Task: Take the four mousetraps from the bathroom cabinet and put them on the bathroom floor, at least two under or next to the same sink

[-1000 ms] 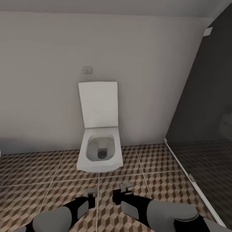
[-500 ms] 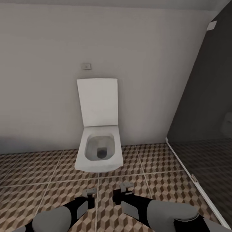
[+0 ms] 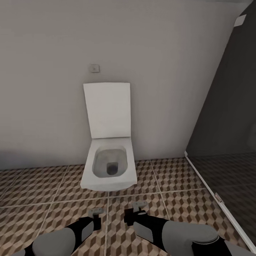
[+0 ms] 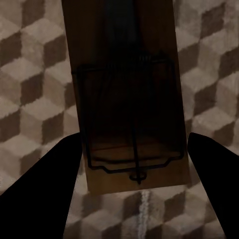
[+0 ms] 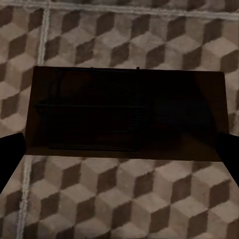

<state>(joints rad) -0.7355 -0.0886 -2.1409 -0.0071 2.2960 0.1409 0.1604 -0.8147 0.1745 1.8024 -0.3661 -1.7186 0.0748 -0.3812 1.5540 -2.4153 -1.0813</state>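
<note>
Since each hand grips one trap, left hand (image 4: 134, 164) closed on a mousetrap (image 4: 127, 99), right hand (image 5: 119, 154) on another mousetrap (image 5: 124, 112), we carry both low over the bathroom floor (image 3: 177, 177); toilet (image 3: 108, 163) ahead.

The bathroom floor (image 3: 42, 199) carries a brown-and-beige cube pattern with pale grout lines. The toilet (image 3: 108, 167) is white against a plain off-white wall (image 3: 46, 106). The shower screen (image 3: 231, 117) is dark grey. Each mousetrap (image 4: 129, 99) (image 5: 124, 112) is brown wood with dark wire.
</note>
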